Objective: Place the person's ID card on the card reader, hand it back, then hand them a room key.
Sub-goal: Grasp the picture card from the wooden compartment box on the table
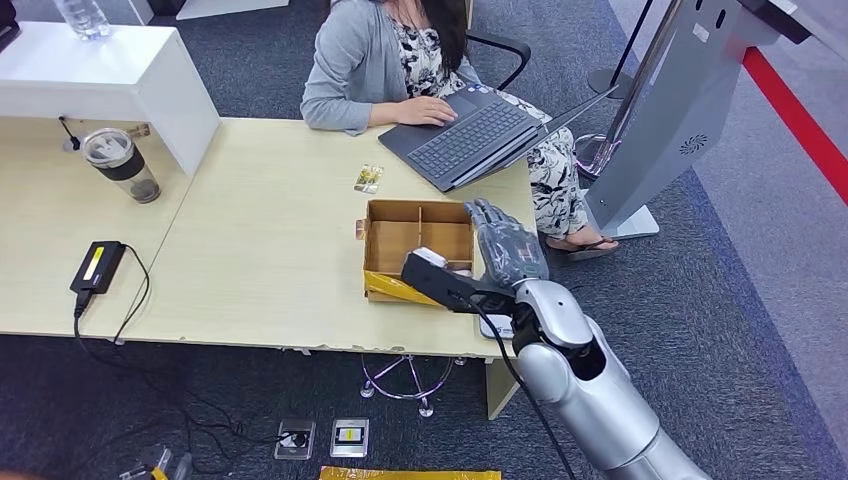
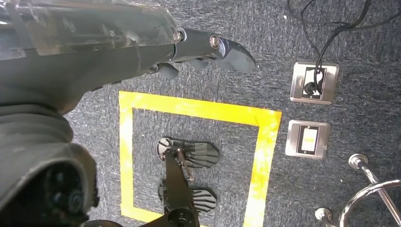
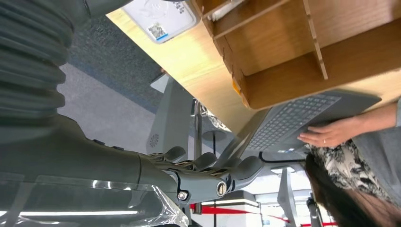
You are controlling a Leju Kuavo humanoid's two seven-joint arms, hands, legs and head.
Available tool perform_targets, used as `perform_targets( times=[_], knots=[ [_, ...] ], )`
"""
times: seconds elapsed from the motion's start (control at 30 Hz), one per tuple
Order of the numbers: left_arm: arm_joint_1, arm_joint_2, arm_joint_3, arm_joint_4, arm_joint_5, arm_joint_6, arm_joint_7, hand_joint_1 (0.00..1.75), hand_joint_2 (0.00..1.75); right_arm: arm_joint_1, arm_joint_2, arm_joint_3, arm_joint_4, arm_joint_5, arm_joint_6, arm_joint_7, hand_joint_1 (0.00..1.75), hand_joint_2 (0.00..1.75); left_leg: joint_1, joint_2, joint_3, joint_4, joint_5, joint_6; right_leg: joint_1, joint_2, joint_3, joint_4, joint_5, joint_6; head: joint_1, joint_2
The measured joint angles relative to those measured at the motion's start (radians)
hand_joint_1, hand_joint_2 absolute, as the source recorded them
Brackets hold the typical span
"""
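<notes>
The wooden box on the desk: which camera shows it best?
The head view: the whole box sits on the desk with its dividers visible and the right hand at its far corner. The right wrist view catches part of the box, close and turned. The left wrist view faces the carpet.

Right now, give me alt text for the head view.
The robot's right hand hovers, holding nothing, beside a divided cardboard box on a pale desk; across it a seated person types on a laptop.
</notes>
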Motion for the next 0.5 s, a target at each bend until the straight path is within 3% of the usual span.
perform_targets(
  times=[0.5],
  knots=[
    [-0.015, -0.012, 0.000, -0.006, -0.004, 0.003, 0.014, 0.00, 0.00, 0.006, 0.001, 0.076, 0.062, -0.010, -0.040, 0.012, 0.00, 1.75, 0.000, 0.000, 0.000, 0.000, 0.000, 0.000, 0.000, 0.000, 0.000, 0.000, 0.000, 0.000, 0.000, 0.000]
  ],
)
